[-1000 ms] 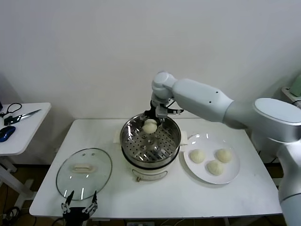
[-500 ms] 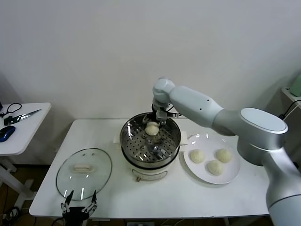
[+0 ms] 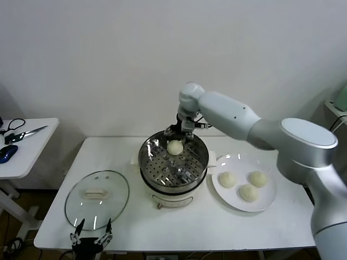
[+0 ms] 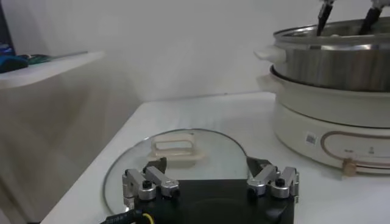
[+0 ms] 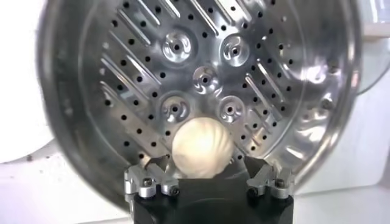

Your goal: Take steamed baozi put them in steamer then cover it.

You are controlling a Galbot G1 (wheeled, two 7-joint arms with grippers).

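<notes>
Head view: my right gripper hangs over the far rim of the steamer, jaws spread wide and holding nothing. One steamed baozi rests on the perforated tray toward its far side, directly below the jaws and free of them. I judge that it sits there, not at the centre, so that the near part of the tray stays available for the others.

Right wrist view: the same bun lies between the spread fingertips, which stand to either side without pinching it; the bun rests on the tray's drilled surface.

Three further buns wait on the white plate just beside the steamer on the robot's right, within easy reach of the working arm. The cover lies flat on the table to the steamer's left, handle up, so it can be lifted last.

Left wrist view: my left gripper idles at the table's near edge, just short of the cover, jaws apart and empty, presumably stationed there for the closing step. By my estimate one of four buns is loaded; the cover is not yet on.
</notes>
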